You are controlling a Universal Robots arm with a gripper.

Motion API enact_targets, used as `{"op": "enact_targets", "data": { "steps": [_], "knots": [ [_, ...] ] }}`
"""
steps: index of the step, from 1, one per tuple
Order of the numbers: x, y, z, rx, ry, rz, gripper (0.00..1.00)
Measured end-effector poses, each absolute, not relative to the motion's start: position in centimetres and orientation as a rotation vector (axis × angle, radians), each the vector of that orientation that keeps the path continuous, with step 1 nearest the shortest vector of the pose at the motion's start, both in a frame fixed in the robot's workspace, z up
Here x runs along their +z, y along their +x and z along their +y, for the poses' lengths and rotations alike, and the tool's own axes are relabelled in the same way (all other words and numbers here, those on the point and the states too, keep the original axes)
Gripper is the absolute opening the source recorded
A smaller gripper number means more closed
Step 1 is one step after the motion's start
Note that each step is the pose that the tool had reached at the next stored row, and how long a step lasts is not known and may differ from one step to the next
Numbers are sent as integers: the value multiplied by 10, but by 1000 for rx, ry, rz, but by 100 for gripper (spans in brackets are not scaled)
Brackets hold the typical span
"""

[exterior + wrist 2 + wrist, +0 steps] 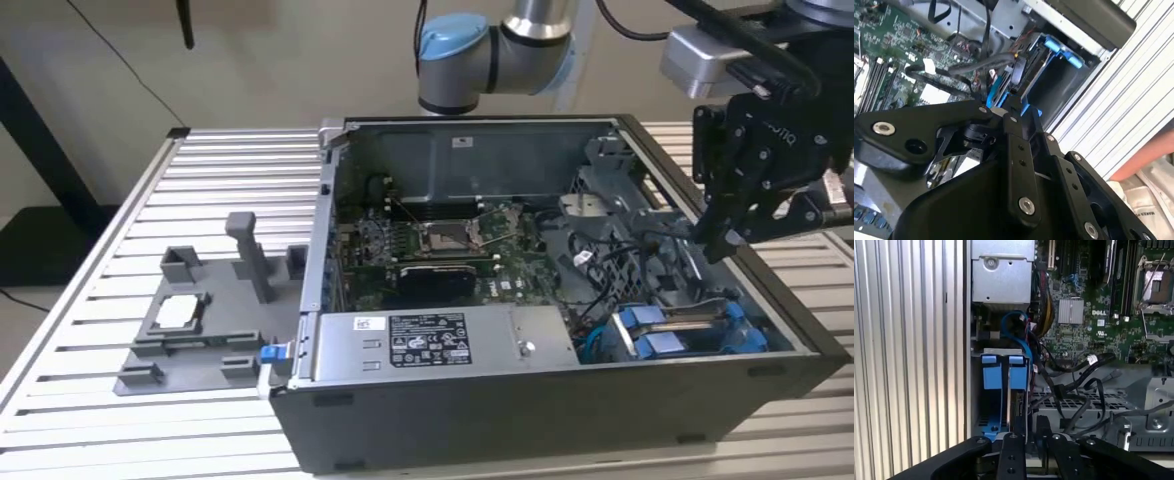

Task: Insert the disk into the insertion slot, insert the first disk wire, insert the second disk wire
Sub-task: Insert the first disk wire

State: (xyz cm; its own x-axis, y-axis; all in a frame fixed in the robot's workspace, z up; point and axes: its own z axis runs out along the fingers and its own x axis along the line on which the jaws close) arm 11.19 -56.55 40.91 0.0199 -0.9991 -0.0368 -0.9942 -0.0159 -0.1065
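The disk (683, 330), in its blue carrier with blue end tabs, sits inside the insertion slot (781, 345), the dark cage at the open case's corner on the exterior view's right. In both wrist views the blue carrier (1003, 385) (1061, 50) lies just beyond my fingertips. My black gripper (723, 245) hangs above the case's wall on the exterior view's right, over loose black wires (1074, 385). The fingers (1013, 125) converge to a narrow tip, and a black wire end (1041, 426) appears pinched between them.
A silver power-supply box (427, 345) fills the case's near side, and the green motherboard (441, 240) lies behind it. On the slatted table (80, 400), a grey fixture (200, 320) stands at the exterior view's left. The arm's base (494, 50) rises behind the case.
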Motion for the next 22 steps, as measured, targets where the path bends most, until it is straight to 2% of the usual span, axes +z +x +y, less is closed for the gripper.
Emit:
{"op": "enact_targets", "data": {
  "steps": [6, 22],
  "knots": [
    [407, 112, -560, -154, -2144, 2071, 25],
    [392, 111, -550, -233, -2235, 1946, 25]
  ]
}}
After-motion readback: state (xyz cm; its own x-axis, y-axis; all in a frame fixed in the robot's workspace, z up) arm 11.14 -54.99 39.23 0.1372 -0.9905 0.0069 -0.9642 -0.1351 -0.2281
